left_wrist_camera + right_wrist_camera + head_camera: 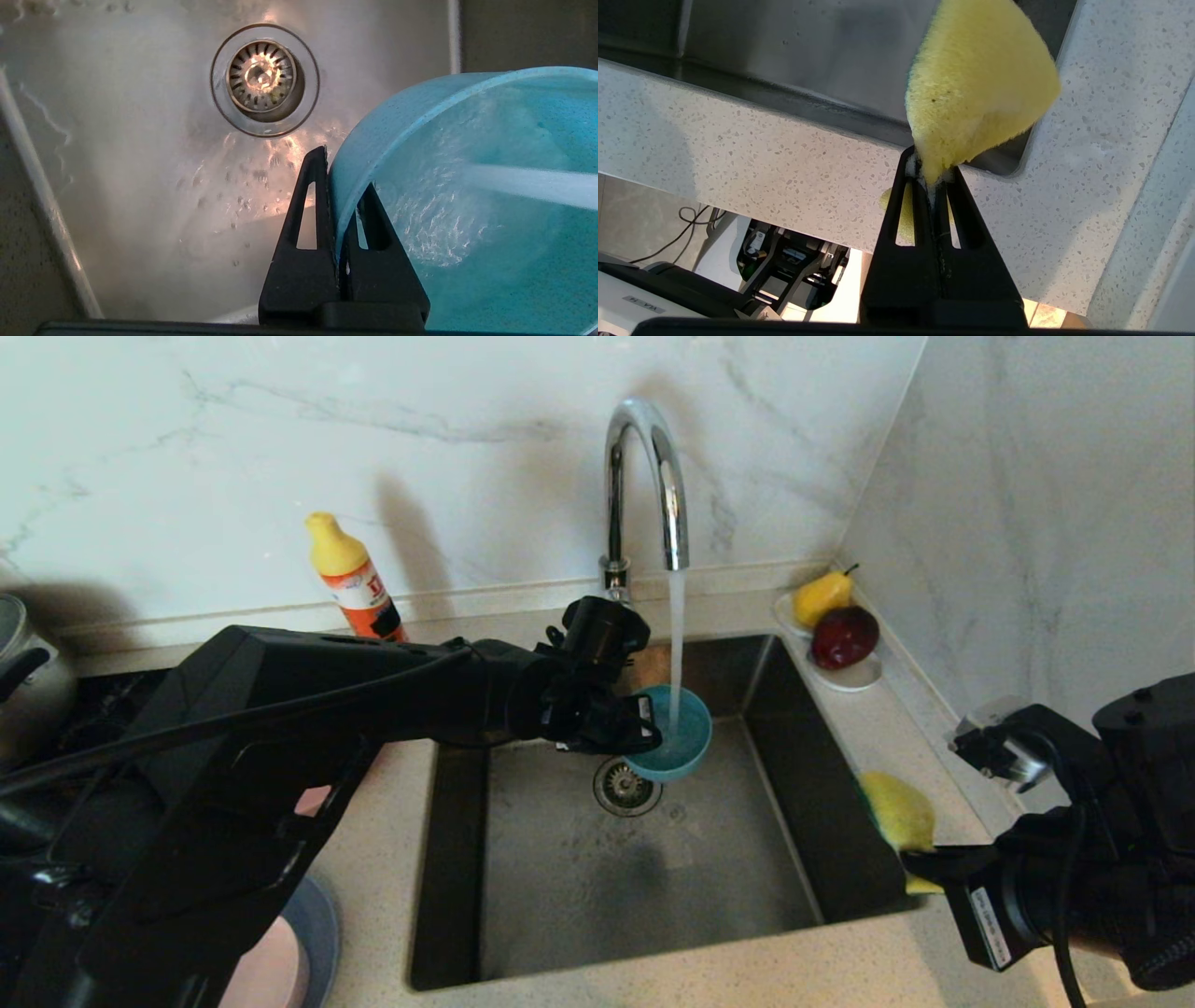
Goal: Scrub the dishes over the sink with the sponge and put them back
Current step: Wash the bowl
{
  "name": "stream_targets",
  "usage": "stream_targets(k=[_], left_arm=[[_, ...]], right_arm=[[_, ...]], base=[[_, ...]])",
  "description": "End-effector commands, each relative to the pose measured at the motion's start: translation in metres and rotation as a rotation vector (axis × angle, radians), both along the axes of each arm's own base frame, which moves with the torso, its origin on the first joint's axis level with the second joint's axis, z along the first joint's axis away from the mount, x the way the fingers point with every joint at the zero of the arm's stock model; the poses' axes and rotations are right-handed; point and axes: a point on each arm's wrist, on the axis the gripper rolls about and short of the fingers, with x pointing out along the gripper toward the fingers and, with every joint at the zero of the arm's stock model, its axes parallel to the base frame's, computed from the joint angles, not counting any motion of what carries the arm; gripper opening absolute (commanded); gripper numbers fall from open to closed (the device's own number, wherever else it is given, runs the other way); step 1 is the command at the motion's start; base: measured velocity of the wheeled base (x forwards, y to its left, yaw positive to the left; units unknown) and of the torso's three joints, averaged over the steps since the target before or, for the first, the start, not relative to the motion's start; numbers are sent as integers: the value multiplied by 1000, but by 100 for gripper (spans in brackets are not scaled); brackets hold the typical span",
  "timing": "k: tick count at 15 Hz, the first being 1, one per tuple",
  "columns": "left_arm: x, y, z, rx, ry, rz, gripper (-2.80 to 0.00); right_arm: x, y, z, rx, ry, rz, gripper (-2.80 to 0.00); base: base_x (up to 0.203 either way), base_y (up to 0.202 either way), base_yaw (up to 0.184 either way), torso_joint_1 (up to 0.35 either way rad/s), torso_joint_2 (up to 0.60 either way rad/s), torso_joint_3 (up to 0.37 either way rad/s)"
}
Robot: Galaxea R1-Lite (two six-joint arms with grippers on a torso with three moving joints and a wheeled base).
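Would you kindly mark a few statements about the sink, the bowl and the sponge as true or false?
1. The left gripper pinches the teal bowl by its rim. True.
2. The tap is off. False: water runs into the bowl.
3. The right gripper holds the sponge. True.
4. The sponge is pressed against the bowl. False: it is held apart, at the right edge of the sink.
5. The bowl rests on the drain. False: it is held above the basin.

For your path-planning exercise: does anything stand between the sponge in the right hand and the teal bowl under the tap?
Nothing visible does. Only open sink lies between the sponge and the teal bowl.
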Motion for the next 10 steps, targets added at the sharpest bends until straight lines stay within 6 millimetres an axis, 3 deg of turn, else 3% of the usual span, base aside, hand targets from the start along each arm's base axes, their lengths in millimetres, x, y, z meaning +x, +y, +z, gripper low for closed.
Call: stream_targets(k=[1, 5, 10], left_arm=[[-1, 1, 2, -5, 4, 11, -280], [-4, 5, 8, 7, -17, 71, -280], [-27, 35, 58, -8, -102, 131, -280]], right_arm=[[1, 3, -1, -3, 5, 7, -280], [1, 3, -3, -8, 14, 7, -280], [4, 5, -4, -8, 16, 7, -280]], base=[[0, 0, 0, 0, 0, 0], [0, 0, 0, 0, 0, 0], [0, 0, 0, 0, 0, 0]])
